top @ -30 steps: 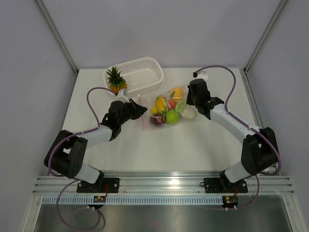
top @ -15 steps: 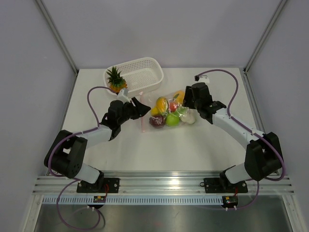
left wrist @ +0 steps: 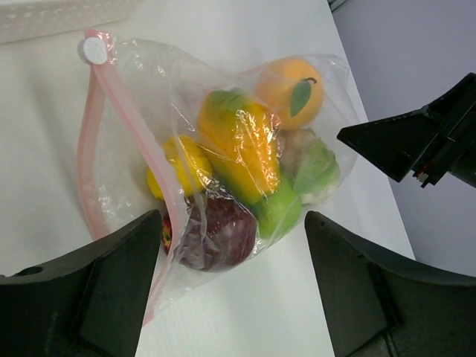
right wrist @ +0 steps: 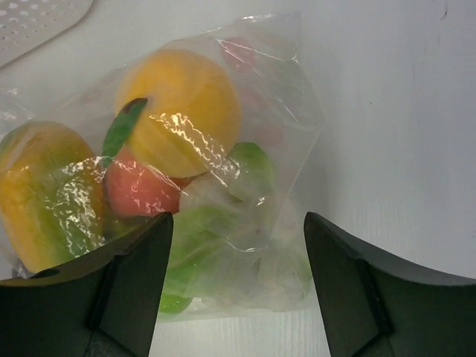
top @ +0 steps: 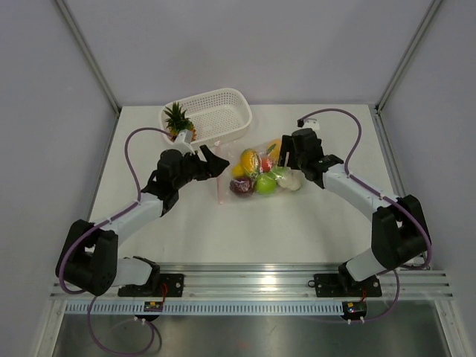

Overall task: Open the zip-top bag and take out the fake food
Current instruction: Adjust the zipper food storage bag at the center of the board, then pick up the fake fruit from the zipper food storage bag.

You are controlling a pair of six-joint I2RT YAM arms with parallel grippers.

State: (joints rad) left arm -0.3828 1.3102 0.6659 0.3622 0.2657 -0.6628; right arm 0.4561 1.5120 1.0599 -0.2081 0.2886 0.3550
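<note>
Left hand point(top: 213, 161) and right hand point(top: 285, 156) both spread wide, pinching nothing, parked either side of the bag point(top: 260, 172) lying on the bench point(top: 297, 216) with fake food point(top: 249, 160) packed inside. Looks like the opening step, pink zip edge maybe partly gaped; next up, probably pinching a lip each and pulling apart. Further back, basket point(top: 236, 123) with a pineapple point(top: 178, 123) at its left end.

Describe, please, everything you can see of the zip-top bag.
The zip-top bag is a clear, crinkly plastic pouch lying on the white table, close to the basket. Its pink zip strip runs along the left end, its halves parted from a white slider, so the mouth looks open. Fake food fills it. The left gripper and right gripper stand open at either end, gripping nothing.
</note>
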